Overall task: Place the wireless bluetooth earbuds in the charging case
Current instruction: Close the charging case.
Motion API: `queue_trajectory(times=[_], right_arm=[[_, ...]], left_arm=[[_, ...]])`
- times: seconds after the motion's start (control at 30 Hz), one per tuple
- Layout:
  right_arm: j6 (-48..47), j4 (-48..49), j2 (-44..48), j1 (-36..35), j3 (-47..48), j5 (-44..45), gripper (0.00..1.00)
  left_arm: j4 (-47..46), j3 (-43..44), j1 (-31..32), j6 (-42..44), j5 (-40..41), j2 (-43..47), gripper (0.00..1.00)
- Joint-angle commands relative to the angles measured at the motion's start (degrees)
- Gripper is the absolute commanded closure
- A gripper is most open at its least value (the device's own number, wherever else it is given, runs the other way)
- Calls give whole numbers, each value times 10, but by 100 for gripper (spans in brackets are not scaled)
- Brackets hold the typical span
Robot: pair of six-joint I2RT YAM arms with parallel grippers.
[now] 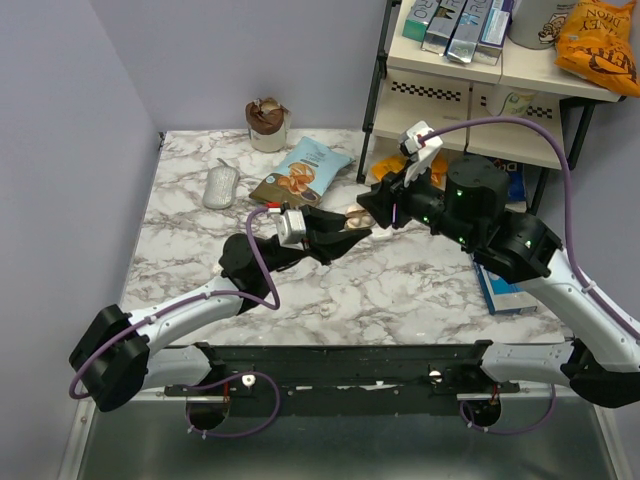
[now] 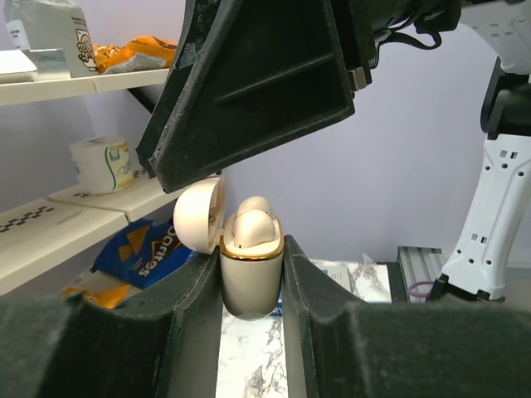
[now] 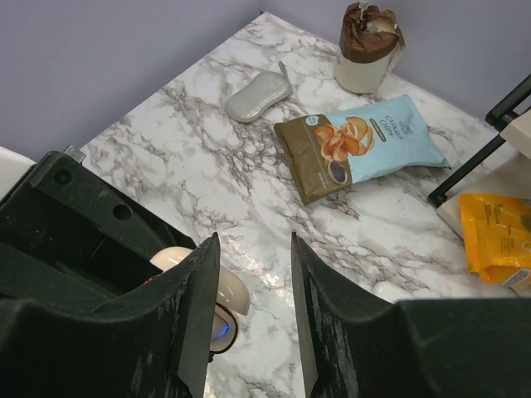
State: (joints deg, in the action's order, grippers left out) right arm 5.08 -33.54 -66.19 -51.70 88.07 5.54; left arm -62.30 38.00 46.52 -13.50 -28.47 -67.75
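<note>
Behind, Doritos bag (image 2: 139,250), open charging case (image 2: 250,280)

Overhead camera sits high behind both arm bases, looking down and forward across the white-and-grey marbled tabletop (image 1: 400,290) to the lilac back wall and the cream metal shelf rack (image 1: 440,110). It sees the whole scene, from far off. The left wrist camera is low and almost level, peering along the left gripper's black fingers (image 2: 124,332), very close on the cream pebble-shaped plastic charging case (image 2: 249,282), with those shelves behind. The right wrist camera tilts steeply down past the right gripper's black fingers (image 3: 195,315) onto the marble. It shares the light-blue snack bag (image 3: 373,141) and grey oval mouse-like object (image 3: 259,95) with the overhead.
</note>
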Motion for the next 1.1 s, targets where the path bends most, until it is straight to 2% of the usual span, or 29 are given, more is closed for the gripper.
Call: queue_trajectory(times=[0.0,0.2,0.3,0.37,0.43,0.57,0.83,1.07], right_arm=[[3,-38,-2,-4,-13,-33,52],[8,-45,-1,-4,-11,-41,53],[30,-33,11,-3,-6,-1,41],[34,-35,9,-4,20,27,36],[30,-69,-18,-3,65,30,36],[20,-108,-51,-4,96,18,37],[20,-149,-74,-4,106,-23,42],[27,-143,-54,-4,76,-35,44]], left_arm=[[-31,18,-1,8,21,3,100],[-20,19,-1,23,18,8,100],[6,19,0,43,-7,14,100],[20,13,1,58,-25,21,100],[44,8,1,79,-46,28,100],[84,0,3,112,-58,48,100],[94,-2,5,131,-50,59,100],[88,3,5,128,-30,53,100]])
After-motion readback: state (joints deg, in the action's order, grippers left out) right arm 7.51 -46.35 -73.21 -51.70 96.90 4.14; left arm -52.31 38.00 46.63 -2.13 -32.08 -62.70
